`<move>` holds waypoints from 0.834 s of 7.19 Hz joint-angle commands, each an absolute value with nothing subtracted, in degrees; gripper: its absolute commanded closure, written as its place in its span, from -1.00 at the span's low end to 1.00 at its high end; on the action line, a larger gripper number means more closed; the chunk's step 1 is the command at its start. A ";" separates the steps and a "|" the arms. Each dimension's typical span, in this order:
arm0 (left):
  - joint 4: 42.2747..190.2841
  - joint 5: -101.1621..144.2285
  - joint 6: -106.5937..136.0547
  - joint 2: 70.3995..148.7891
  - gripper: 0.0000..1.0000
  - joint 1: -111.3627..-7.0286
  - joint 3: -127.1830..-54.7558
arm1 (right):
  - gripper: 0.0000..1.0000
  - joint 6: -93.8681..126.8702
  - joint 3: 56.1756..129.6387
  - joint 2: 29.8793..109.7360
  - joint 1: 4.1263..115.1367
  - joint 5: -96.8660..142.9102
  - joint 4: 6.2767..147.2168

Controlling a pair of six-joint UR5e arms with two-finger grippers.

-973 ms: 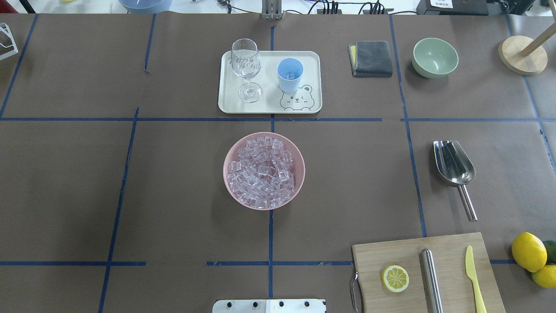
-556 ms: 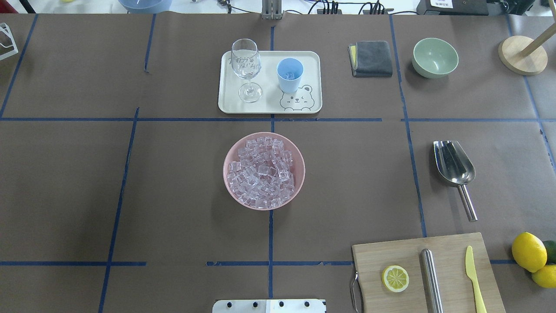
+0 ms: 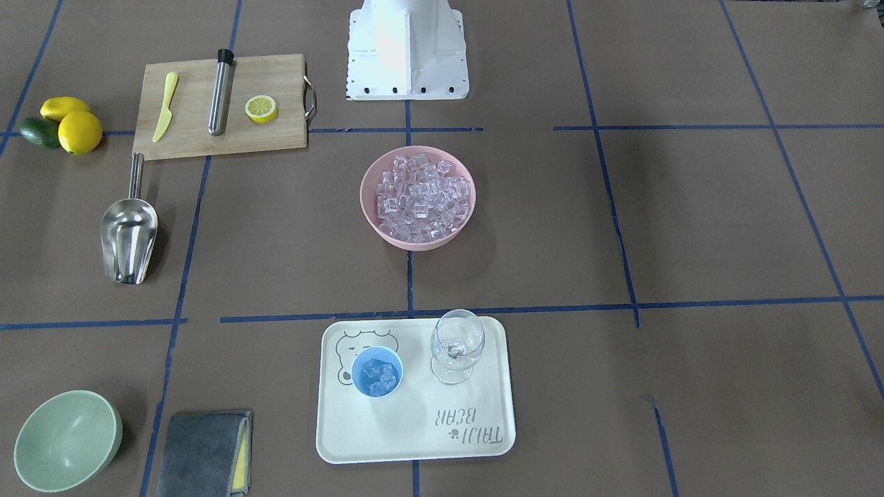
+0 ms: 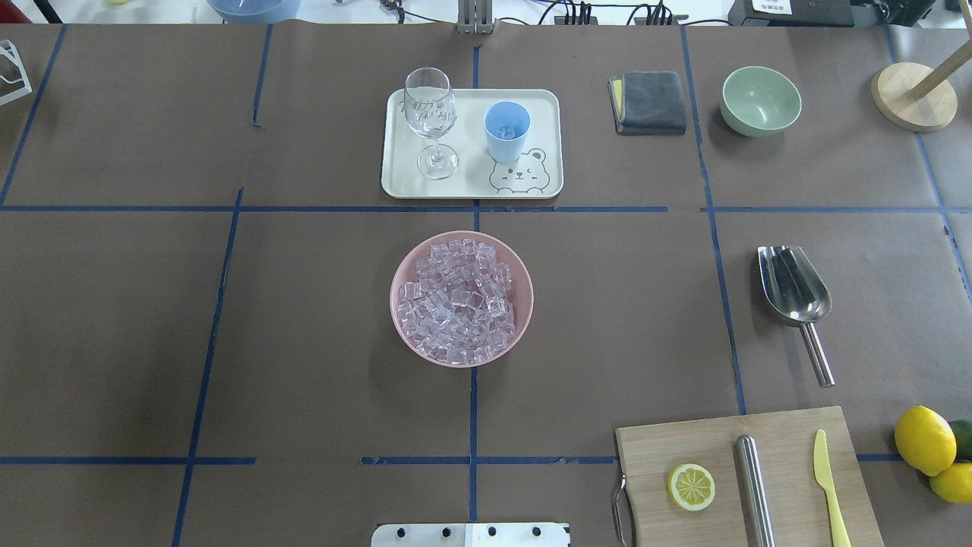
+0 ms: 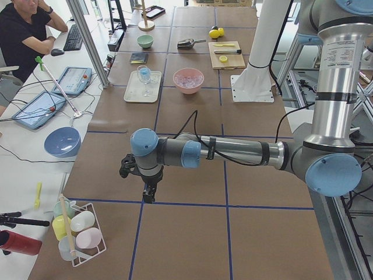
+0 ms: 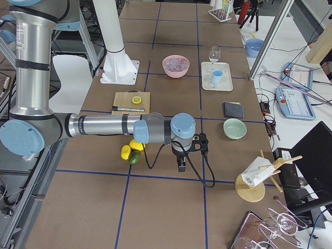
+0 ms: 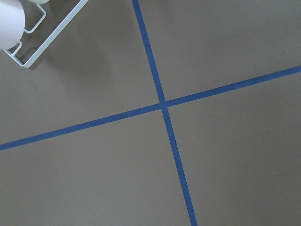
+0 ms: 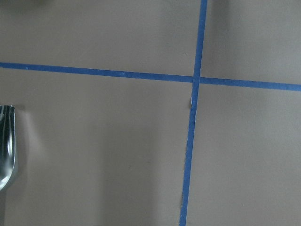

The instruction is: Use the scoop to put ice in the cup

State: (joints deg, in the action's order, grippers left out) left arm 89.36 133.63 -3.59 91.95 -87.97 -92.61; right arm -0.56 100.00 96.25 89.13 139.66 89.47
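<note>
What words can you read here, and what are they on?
"TAIJI BEAR", with a paw sign: on the tray, upside down in the front-facing view.
Print on the wine glass: too faint to read.
Label on the black box at the far edge: too small.
Sticker on the left arm: blurred.

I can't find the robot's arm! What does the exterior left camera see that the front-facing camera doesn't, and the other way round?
Only the exterior left view shows the left arm stretched over the table, its gripper pointing down, plus a seated person and a blue bowl. Only the front-facing view shows the ice cubes inside the cup. Both show the pink bowl of ice, the tray, the wine glass, the scoop and the cutting board.
</note>
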 commanded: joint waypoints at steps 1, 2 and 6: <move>89.12 136.40 0.09 92.20 -1.00 -87.89 -92.55 | -1.00 0.53 100.02 96.24 89.65 141.23 89.47; 89.21 136.32 -0.09 92.20 -1.00 -87.98 -92.46 | -1.00 0.53 99.93 96.33 89.74 141.15 89.47; 89.56 136.14 -0.26 92.11 -1.00 -87.98 -92.72 | -1.00 0.27 98.36 96.68 92.46 140.63 89.39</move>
State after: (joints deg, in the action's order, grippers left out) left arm 89.53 136.15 -0.26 92.06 -87.98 -92.56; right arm 0.41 99.25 96.56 91.57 140.90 89.46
